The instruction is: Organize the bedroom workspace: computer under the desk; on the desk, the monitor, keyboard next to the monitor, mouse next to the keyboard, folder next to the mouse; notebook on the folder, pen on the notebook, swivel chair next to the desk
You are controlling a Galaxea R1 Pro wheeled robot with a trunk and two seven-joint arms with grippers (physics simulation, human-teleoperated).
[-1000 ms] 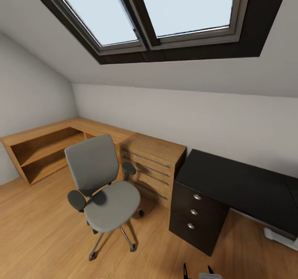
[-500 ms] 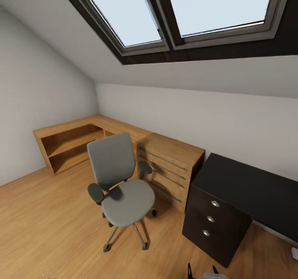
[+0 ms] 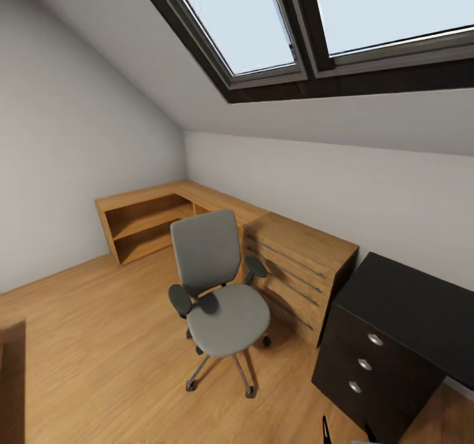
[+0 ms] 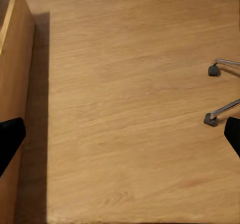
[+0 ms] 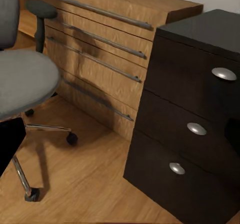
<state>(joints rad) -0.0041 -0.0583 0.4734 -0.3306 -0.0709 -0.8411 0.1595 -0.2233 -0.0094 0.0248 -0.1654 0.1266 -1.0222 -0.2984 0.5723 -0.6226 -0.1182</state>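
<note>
Sloped white walls and 2 skylights [image 3: 316, 22] close over a bedroom with a light wooden floor [image 3: 99, 338].

Seen from the left wrist, the left gripper [image 4: 120, 139] shows its 2 black fingertips [image 4: 9, 136] at opposite edges of the picture, spread wide with nothing between them, above bare floor boards. A wooden panel [image 4: 12, 84] stands along one side, and 2 chrome legs with black casters [image 4: 213, 70] reach in from the other.

From the right wrist, the right gripper [image 5: 120, 139] shows a dark fingertip [image 5: 7, 144] at one edge and a faint dark shape at the other, so it looks parted and empty, though the second tip is hard to make out. It faces the desk's black drawer unit [image 5: 190, 129] with 3 round silver knobs.

In the head view, the swivel chair [image 3: 217, 292] stands on the floor, its grey seat bare, just beside the light wooden dresser [image 3: 299, 266]. That dresser stands just short of the black desk [image 3: 408, 305] at the right. Low wooden shelving [image 3: 141, 223] runs into the corner behind the chair.
</note>
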